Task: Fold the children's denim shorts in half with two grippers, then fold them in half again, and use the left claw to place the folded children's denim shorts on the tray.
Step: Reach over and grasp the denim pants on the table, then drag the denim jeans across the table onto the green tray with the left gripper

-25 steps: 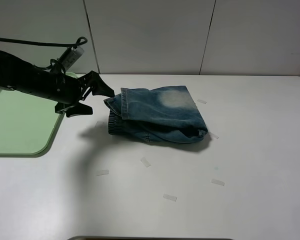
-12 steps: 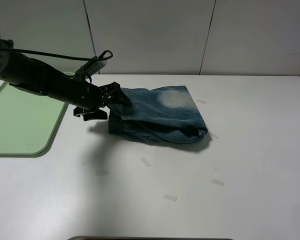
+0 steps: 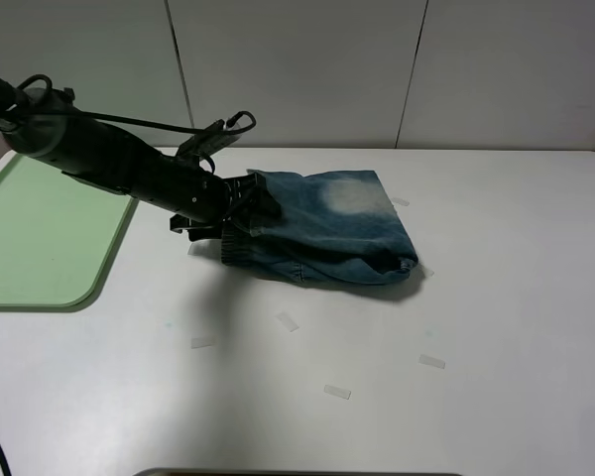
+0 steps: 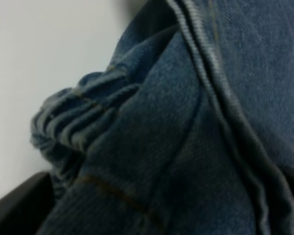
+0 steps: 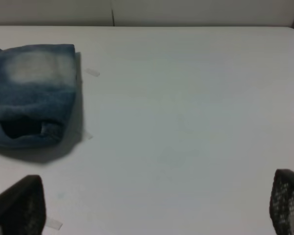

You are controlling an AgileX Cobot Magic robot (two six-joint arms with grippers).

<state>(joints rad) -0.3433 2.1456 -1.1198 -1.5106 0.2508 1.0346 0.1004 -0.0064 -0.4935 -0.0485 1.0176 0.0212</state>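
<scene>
The children's denim shorts [image 3: 322, 226] lie folded into a thick bundle on the white table, a pale faded patch on top. My left claw [image 3: 240, 212] has reached their left edge, its jaws open and straddling the gathered waistband layers. In the left wrist view the denim [image 4: 186, 122] fills the frame, with a black fingertip [image 4: 19, 205] on either side of the folds. The right gripper [image 5: 154, 203] stands open over bare table, well to the right of the shorts [image 5: 32, 93]; it is out of the exterior view. The pale green tray [image 3: 40, 238] lies at the far left.
Several small strips of clear tape [image 3: 289, 321] lie on the table in front of and beside the shorts. A white panelled wall [image 3: 297, 69] runs along the back edge. The left arm and its cable [image 3: 99, 159] stretch above the tray's right side.
The left arm has swung right from beside the tray until its open jaws meet the shorts' left edge. The bundle has been nudged slightly to the right.
</scene>
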